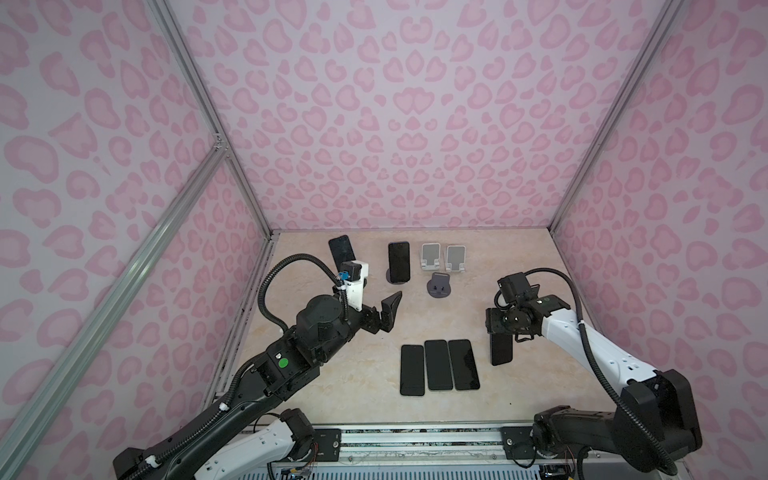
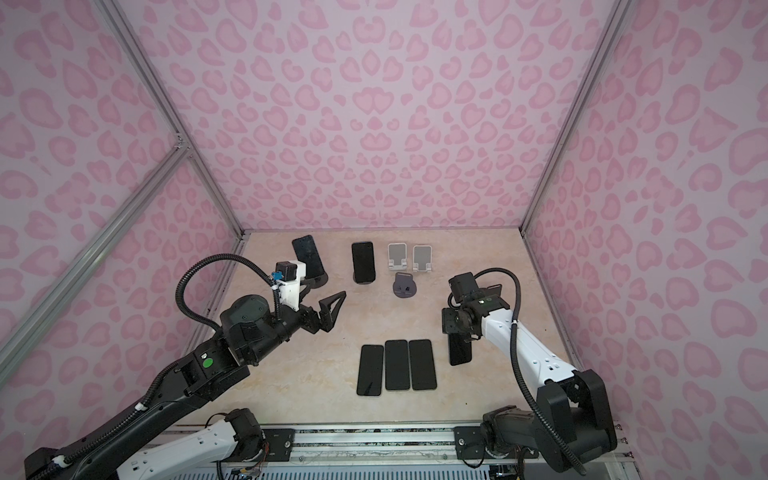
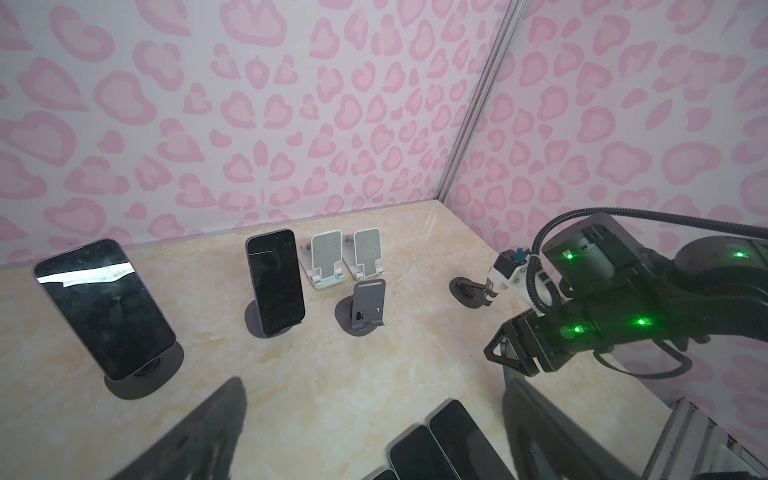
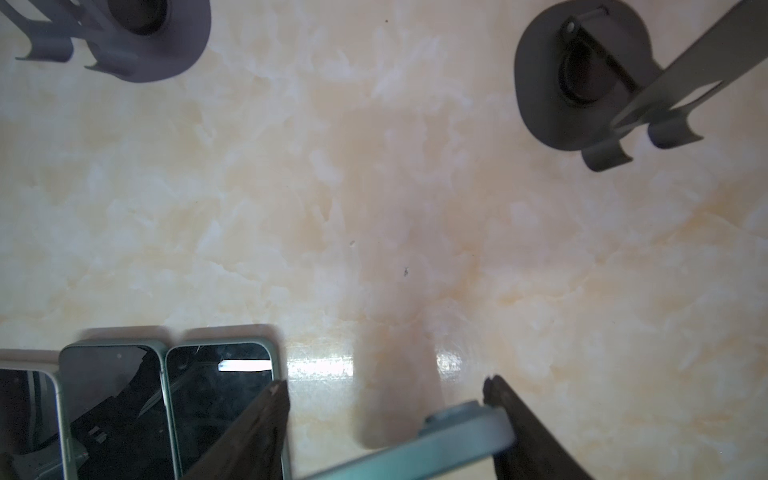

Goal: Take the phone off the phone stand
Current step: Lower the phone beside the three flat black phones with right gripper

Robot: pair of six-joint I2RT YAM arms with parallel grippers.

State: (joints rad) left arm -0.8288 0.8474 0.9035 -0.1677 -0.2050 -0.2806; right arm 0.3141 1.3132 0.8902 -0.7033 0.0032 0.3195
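My right gripper is shut on a teal-edged phone, which hangs screen-out above the table, clear of every stand. In the right wrist view its teal edge spans the fingers. An empty dark phone stand sits just beyond it. Two more phones still lean on dark round stands at the back: one at far left, one in the middle. My left gripper is open and empty, hovering in front of those two phones, its fingers spread wide.
Three phones lie flat side by side near the table's front middle. Two white stands and a dark grey stand stand empty at the back. Pink patterned walls close in the table on three sides.
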